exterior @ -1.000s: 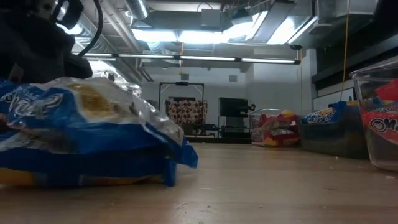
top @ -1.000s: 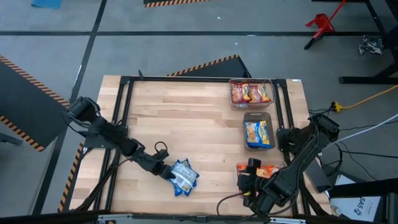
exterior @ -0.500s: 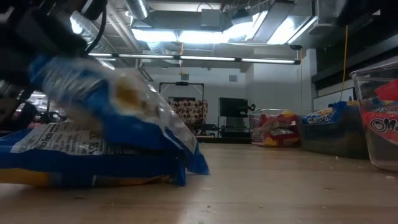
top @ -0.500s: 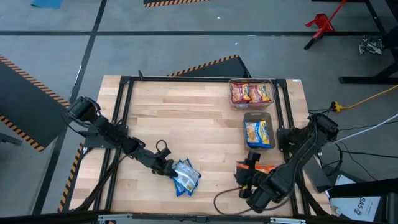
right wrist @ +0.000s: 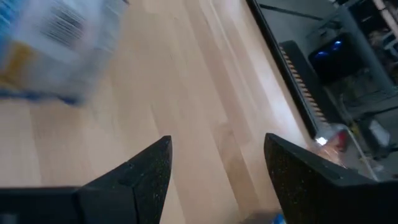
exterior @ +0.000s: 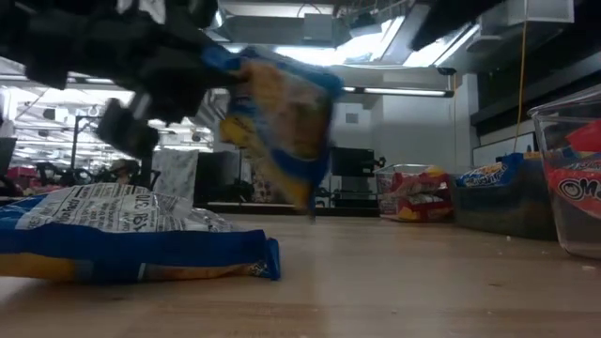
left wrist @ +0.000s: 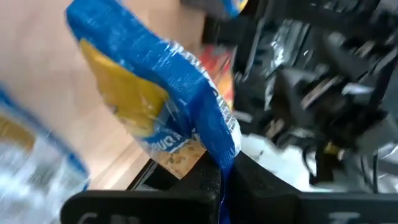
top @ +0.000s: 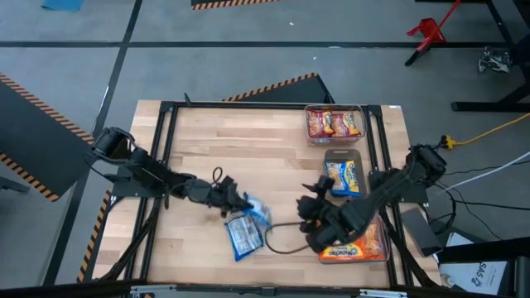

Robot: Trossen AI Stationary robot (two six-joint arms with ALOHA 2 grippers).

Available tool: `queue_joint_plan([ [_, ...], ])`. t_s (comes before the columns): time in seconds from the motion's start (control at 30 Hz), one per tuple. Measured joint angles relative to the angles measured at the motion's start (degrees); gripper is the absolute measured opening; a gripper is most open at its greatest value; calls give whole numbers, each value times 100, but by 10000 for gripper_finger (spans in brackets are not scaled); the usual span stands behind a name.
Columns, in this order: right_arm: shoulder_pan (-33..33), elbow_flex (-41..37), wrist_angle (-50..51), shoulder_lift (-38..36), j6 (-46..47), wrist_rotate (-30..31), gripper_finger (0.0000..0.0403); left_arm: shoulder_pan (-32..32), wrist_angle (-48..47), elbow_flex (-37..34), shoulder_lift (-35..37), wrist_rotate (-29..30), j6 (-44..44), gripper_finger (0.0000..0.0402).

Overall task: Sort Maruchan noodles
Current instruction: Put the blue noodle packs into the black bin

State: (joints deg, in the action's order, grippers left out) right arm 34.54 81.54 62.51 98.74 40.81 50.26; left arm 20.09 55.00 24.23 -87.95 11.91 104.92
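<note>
Two blue-and-yellow Maruchan noodle packets are near the table's middle front. One (top: pixel 243 237) lies flat with its printed back up, also seen in the low view (exterior: pixel 122 235). The other packet (top: pixel 257 212) is in the air just beyond it, with my left gripper (top: pixel 234 202) shut on it. My right gripper (top: pixel 311 217) stands open to its right, with nothing between its fingers (right wrist: pixel 149 180). An orange packet (top: pixel 352 250) lies in the near clear bin. My left gripper pinches one edge (left wrist: pixel 221 167) of the blue-and-yellow packet between its two fingers. The fingers come from the table's left. The packet (exterior: pixel 282 113) is lifted clear of the table and of the other packet, tilted on edge beyond the fingers.
Three bins stand along the right side: the far bin (top: pixel 335 124) holds dark red packets, the middle bin (top: pixel 344 178) a blue-and-yellow one, the near bin (top: pixel 377 240) the orange one. A black frame (top: pixel 248 106) runs round the table. Bare wood lies at the far left.
My left gripper has shut on the upper blue-and-yellow packet and raised it off the lower one, going toward the table's right. The lower packet stays on the table. My right gripper has left the near bin and gone left and farther, still open.
</note>
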Motion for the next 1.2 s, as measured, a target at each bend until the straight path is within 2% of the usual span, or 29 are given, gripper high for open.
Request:
queue_joint_plan([
  [0.13, -380, 0, -1190, -3, -1030, -445, 237, -355, 26, 0, 3, 16, 0, 1],
  [0.23, -663, 0, -2085, -3, -1801, -1322, 237, -576, 107, 0, 3, 12, -2, 1],
  [0.3, -841, 0, -2404, -3, -2084, -1770, 237, -704, 241, 0, 3, 6, -59, 0],
  [0.37, -1001, 0, -2534, -3, -2362, -1944, 237, -817, 383, 0, 3, 6, -132, 0],
  [0.57, -1430, 0, -3249, -3, -3047, -1927, 237, -1070, 515, 0, 3, 6, -181, 0],
  [0.8, -1639, 4, -3432, 160, -3115, -2129, 237, -1370, 687, 0, 3, 62, -186, 0],
  [0.97, -1616, 4, -3358, 447, -3245, -1511, 237, -1547, 867, 5, 3, 70, -200, 0],
  [1.2, -1771, 7, -3448, 717, -3196, -1406, 237, -1528, 821, 197, -2, -13, -216, 0],
])
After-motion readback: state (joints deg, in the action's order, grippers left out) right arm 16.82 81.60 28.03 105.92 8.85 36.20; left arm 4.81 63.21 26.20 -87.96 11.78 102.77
